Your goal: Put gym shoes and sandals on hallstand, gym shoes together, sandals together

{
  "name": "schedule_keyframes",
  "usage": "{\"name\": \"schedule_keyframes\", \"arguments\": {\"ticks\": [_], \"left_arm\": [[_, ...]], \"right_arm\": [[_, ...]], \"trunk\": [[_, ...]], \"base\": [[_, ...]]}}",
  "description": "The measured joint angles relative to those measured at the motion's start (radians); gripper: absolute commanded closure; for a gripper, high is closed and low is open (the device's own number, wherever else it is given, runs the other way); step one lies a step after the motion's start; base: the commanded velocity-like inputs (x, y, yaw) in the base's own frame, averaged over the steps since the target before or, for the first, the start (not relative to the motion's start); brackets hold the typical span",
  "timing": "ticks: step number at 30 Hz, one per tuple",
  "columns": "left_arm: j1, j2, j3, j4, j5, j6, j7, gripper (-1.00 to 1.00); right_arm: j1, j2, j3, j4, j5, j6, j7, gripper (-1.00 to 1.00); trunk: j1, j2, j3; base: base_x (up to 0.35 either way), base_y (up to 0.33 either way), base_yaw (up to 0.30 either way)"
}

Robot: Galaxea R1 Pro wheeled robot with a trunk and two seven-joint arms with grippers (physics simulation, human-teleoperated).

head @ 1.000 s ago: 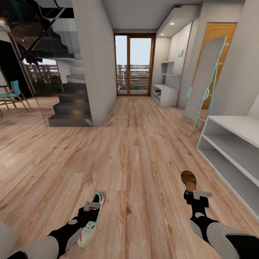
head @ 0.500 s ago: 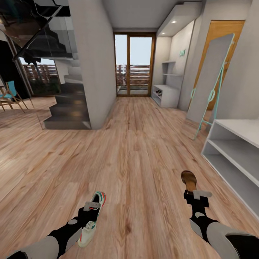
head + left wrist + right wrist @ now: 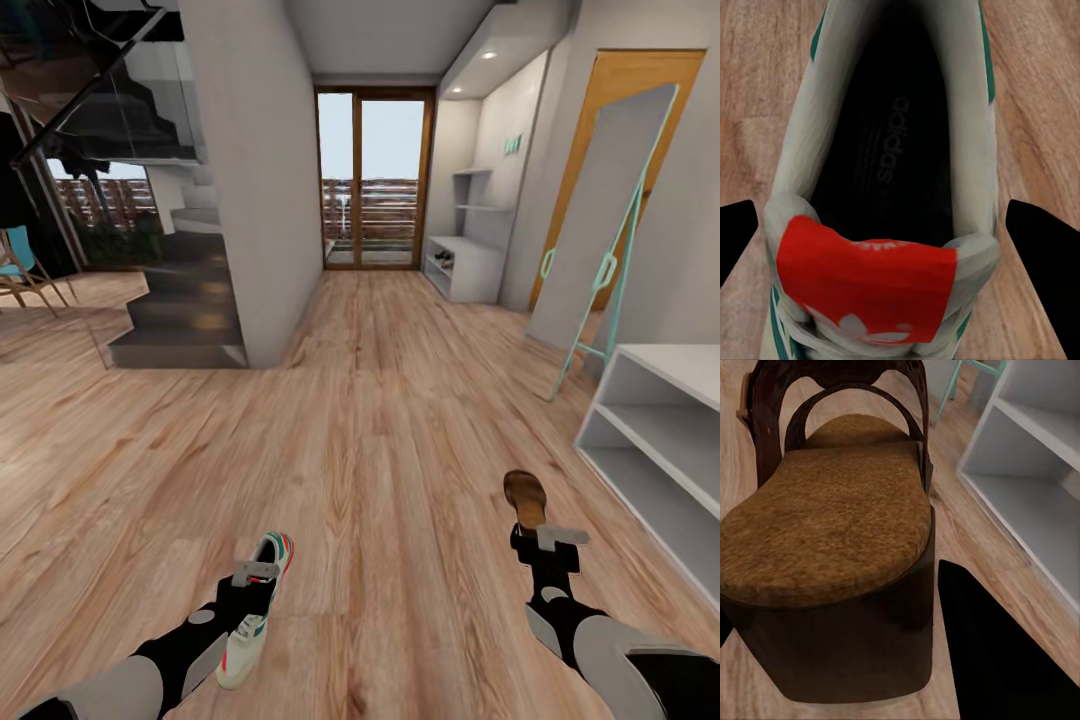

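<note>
One white gym shoe (image 3: 270,553) with teal and red trim hangs over the corridor floor (image 3: 380,440) at the lower left of the head view, and my left gripper (image 3: 251,582) is shut on it. The left wrist view looks into the gym shoe's (image 3: 885,165) dark opening and red tongue, with a black finger (image 3: 1039,240) at each side. My right gripper (image 3: 546,546) is shut on the heel of a brown sandal (image 3: 524,497). The right wrist view has the sandal's (image 3: 832,525) tan insole close up. The pale hallstand (image 3: 655,440) stands at the right, its two open shelves bare.
A tall mirror in a teal frame (image 3: 598,230) leans on the right wall beyond the hallstand. A grey pillar (image 3: 255,190) and dark stairs (image 3: 180,300) stand at the left. A glass door (image 3: 372,180) and a second white unit (image 3: 465,268) close the corridor's far end.
The whole picture has shifted: the hallstand and the mirror have slid to the right, so the camera has moved. Both arms keep their hold and their place in the view.
</note>
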Motion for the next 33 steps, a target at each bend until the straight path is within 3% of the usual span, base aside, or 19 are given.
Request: {"name": "schedule_keyframes", "arguments": {"ticks": [33], "left_arm": [[0.000,-0.003,-0.002,0.000,0.003,0.000,0.001,1.00]], "right_arm": [[0.000,0.002,0.001,0.001,0.005,0.005,0.003,1.00]], "trunk": [[0.000,0.000,0.000]], "base": [[0.347,0.000,0.000]]}}
